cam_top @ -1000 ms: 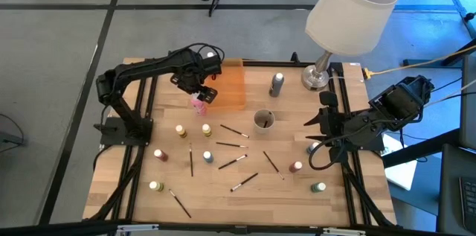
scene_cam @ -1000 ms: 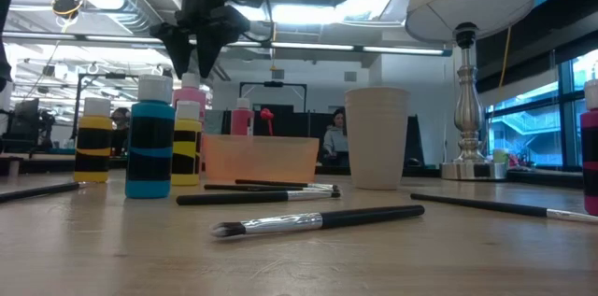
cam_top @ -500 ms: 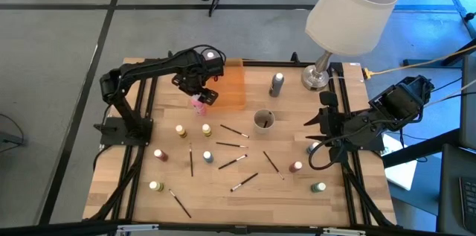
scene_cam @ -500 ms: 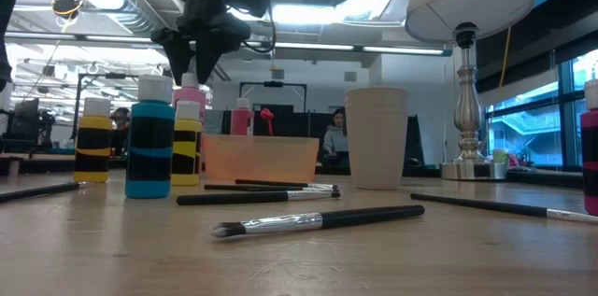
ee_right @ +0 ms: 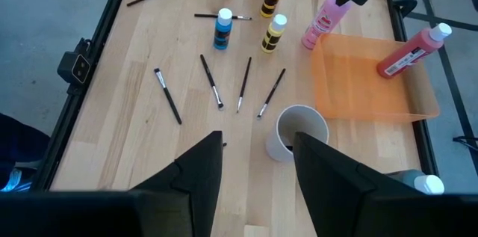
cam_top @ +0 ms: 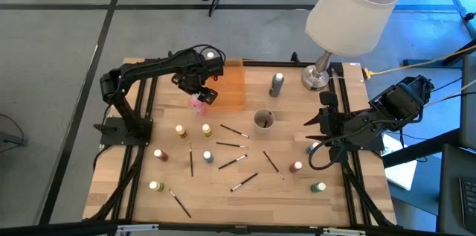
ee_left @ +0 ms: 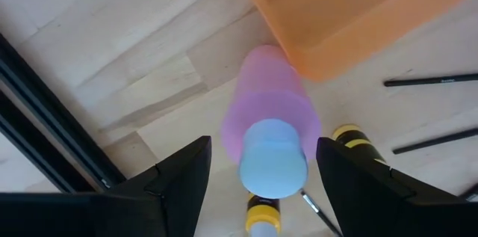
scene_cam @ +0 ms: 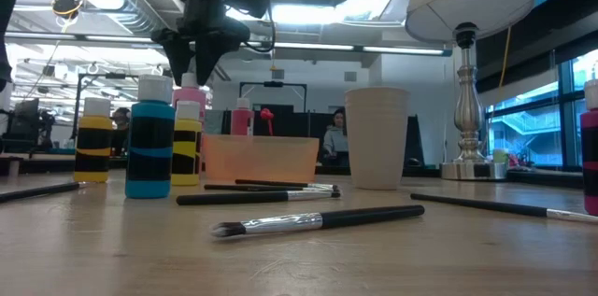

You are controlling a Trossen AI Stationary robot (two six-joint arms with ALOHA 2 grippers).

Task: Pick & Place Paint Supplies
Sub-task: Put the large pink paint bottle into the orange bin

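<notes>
Pink paint bottle (ee_left: 270,131) upright on desk (cam_top: 223,191), just beside orange tray (cam_top: 232,85). Left gripper (ee_left: 261,170) poised directly above, jaws released either side of cap, likely lined up to grasp. Right gripper (ee_right: 254,158) parked at desk edge, jaws parted.

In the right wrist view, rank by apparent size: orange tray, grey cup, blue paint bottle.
Largest to smallest:
1. orange tray
2. grey cup
3. blue paint bottle
The bottle lies farther from the camera, so its rank is less sure.

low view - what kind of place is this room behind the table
Probably an open lab or workshop: exposed ceiling ducts and strip lights, benches with equipment at the back, and a person seated there beyond the orange tray.
</notes>
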